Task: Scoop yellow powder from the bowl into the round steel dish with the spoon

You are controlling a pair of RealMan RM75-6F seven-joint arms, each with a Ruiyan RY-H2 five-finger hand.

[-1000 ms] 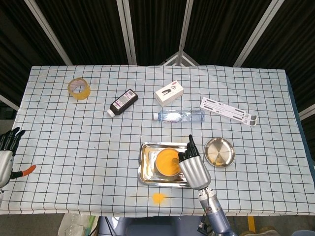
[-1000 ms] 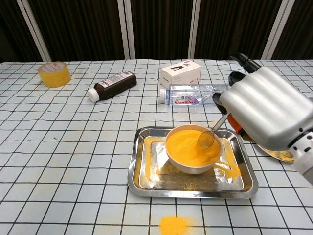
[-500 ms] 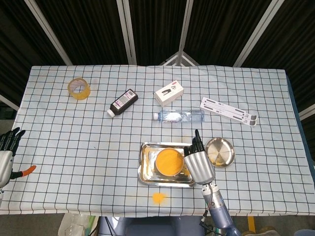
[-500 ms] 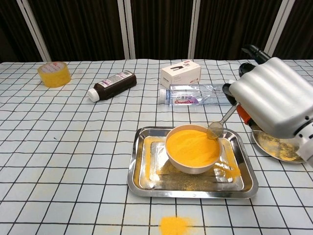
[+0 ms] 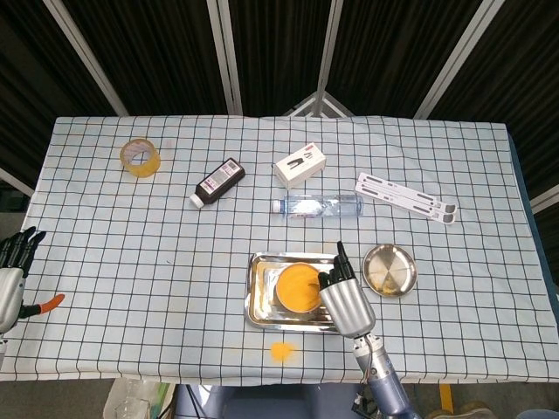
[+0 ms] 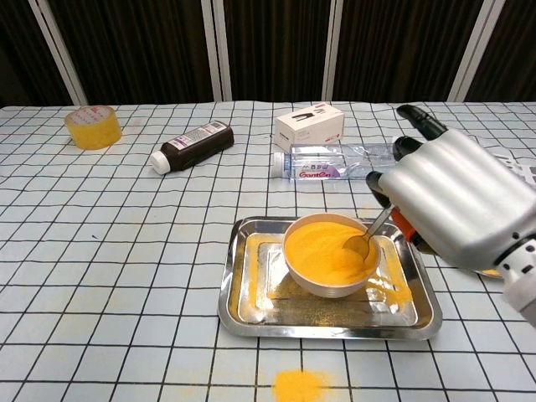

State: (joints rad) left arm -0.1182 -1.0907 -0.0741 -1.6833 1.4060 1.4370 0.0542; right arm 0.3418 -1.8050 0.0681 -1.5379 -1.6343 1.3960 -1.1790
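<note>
Chest view, right hand [image 6: 456,209]: fingers grasp thin steel spoon [image 6: 365,236]
Spoon tip: in yellow powder, white round bowl [image 6: 328,255]
Left hand [image 5: 12,272]: fingers released, far left

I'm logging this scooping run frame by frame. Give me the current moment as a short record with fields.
right hand: holds the spoon, its scoop end down in the powder
left hand: at the table's left edge, fingers apart, holding nothing
bowl: full of yellow powder, standing in the steel tray
round steel dish: right of the tray
spill: yellow powder on the cloth in front of the tray, more scattered inside the tray
</note>
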